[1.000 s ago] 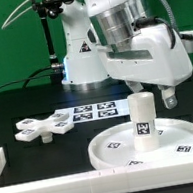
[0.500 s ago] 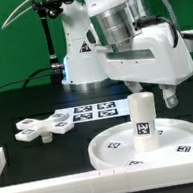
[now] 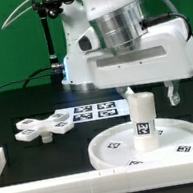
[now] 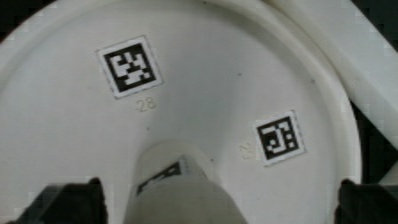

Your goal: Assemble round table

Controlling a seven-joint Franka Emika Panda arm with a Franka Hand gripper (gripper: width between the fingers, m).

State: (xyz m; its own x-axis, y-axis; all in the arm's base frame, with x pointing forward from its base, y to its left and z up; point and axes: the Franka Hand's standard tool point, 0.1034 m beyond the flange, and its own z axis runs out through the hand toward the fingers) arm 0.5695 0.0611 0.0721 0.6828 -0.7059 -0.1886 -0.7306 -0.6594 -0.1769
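Judging from the biggest thing down, the arm [image 3: 124, 29] fills the back of the worktop and leans over the front corner on the exterior view's right, where the work is.

Under it the round disc [image 3: 118, 147] lies flat, rim up, just behind the white rail [image 3: 59, 189] along the front edge. That part looks placed and ready.

The cross-shaped base [image 3: 44, 126] lies loose towards the exterior view's left edge, about mid-depth. It sits just beside the marker board [image 3: 95, 111] and well apart from the disc. I count that as the main step left: it has to be fetched and fitted onto the leg's free end.

The leg [image 3: 142, 123] stands upright at the disc's centre, its tag [image 3: 143, 129] facing the front edge. I cannot tell whether it is fully seated or only resting there.

The gripper [image 3: 151, 96] hovers at the leg's top with its fingers [image 3: 172, 95] spread wide on either side. The wrist view shows gaps between each fingertip and the leg, so I read it as open and holding nothing.

My estimate is roughly halfway: disc and leg are together, and the base is untouched.
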